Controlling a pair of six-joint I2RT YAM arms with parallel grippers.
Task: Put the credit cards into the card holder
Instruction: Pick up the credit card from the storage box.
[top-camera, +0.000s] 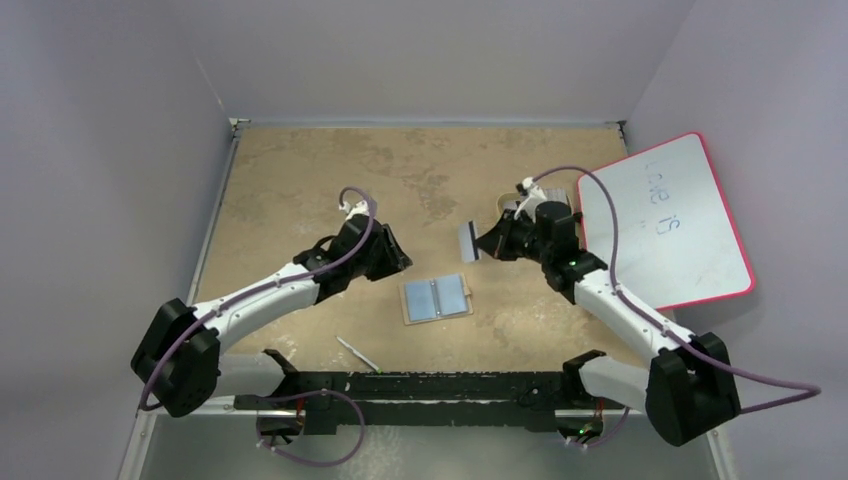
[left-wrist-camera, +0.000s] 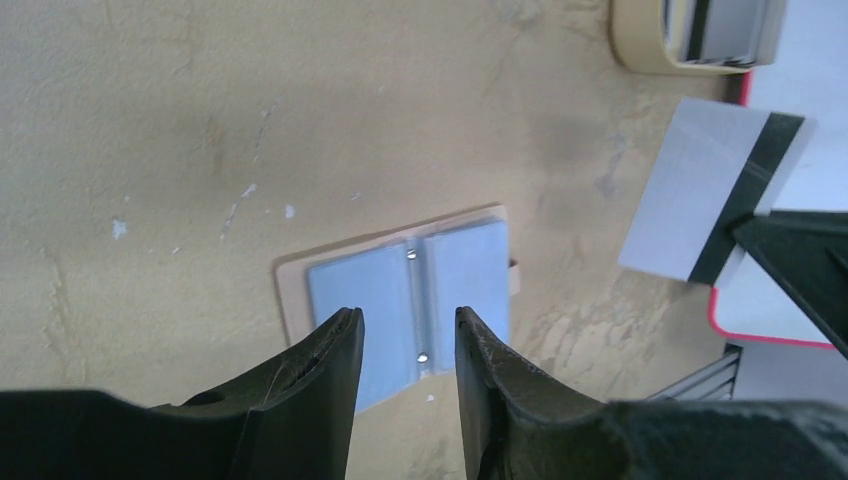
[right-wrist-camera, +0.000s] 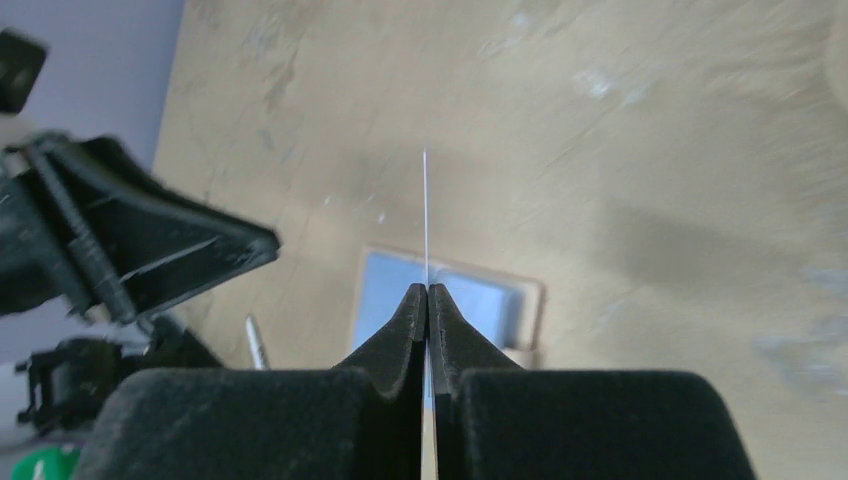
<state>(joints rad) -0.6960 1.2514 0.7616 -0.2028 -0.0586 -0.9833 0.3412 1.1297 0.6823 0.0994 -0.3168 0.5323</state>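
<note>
1. Nearest to me is the black mounting rail (top-camera: 440, 385) of the arms. A thin white stick (top-camera: 357, 354) lies just beyond it, apart from the work.
2. Next, the tan leather-like card holder (top-camera: 436, 298) lies opened flat on the sandy table (top-camera: 300, 180), blue-grey pockets up, so a card can slide in.
3. My left gripper (left-wrist-camera: 408, 325) hovers over it with jaws half spread and holding nothing. I judge it is there to steady the holder.
4. My right gripper (right-wrist-camera: 428, 292) pinches one pale grey credit card with a dark stripe (left-wrist-camera: 700, 200), just beyond the holder.
5. Farther, the beige oval tray (left-wrist-camera: 630, 50) contains more cards, beside the pink-edged whiteboard (top-camera: 665, 220). The left fingers (left-wrist-camera: 330, 350) may block the pocket.
</note>
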